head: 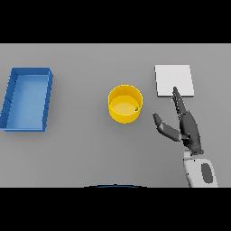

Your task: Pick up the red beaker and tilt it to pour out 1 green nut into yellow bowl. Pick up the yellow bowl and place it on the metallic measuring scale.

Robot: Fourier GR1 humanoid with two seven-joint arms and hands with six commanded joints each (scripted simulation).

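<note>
We're reaching the open, empty right hand (187, 128) from lower right toward the round yellow bowl (125, 104) at centre, green nut (136, 108) inside; grip its rim level, then carry to the square metallic scale (174, 80) upper right.

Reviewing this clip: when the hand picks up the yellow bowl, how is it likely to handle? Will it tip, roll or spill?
The yellow bowl looks squat with straight walls, so it probably stands steady and resists tipping. On its side it might roll. The green nut lies loose inside by the wall and would likely slide if tilted. The right hand is open beside it.
</note>
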